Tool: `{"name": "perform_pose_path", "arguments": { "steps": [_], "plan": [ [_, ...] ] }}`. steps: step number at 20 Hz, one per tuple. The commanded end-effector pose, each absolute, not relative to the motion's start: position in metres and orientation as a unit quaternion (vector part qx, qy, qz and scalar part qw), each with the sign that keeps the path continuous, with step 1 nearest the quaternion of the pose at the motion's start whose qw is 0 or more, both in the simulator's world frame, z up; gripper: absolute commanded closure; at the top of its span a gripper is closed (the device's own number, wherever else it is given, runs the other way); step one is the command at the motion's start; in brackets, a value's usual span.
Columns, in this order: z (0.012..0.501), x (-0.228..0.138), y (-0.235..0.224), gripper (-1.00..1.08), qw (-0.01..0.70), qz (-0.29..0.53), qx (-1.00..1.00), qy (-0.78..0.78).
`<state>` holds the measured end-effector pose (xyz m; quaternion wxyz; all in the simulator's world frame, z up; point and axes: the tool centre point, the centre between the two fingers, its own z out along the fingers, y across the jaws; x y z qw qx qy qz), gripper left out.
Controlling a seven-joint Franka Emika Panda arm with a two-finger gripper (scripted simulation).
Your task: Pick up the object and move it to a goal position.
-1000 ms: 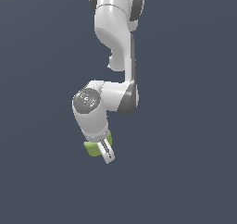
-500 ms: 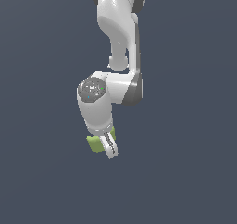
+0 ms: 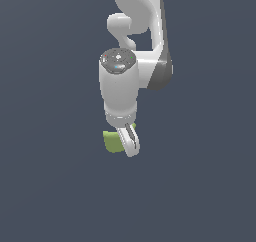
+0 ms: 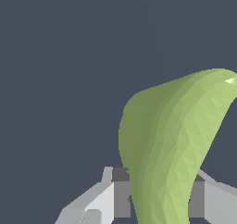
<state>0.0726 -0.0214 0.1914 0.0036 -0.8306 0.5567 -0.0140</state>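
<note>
In the exterior view we see the white arm (image 3: 131,61) coming down from the top of the frame to the centre, with its hand (image 3: 127,142) pointing downward just below the middle. The hand is clamped on a yellow-green curved piece that sticks out toward the exterior view's left. In the wrist view the piece (image 4: 176,144) sits between the two fingers (image 4: 121,193), which press against its sides, against plain dark grey.
</note>
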Motion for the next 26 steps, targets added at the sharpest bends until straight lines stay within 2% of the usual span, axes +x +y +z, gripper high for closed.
{"name": "perform_pose_path", "arguments": {
  "steps": [1,26],
  "plan": [
    [0.213,0.066,-0.007,1.08,0.005,-0.017,-0.821,0.571],
    [0.417,0.026,0.136,1.08,0.009,-0.050,-0.714,0.698]
  ]
}}
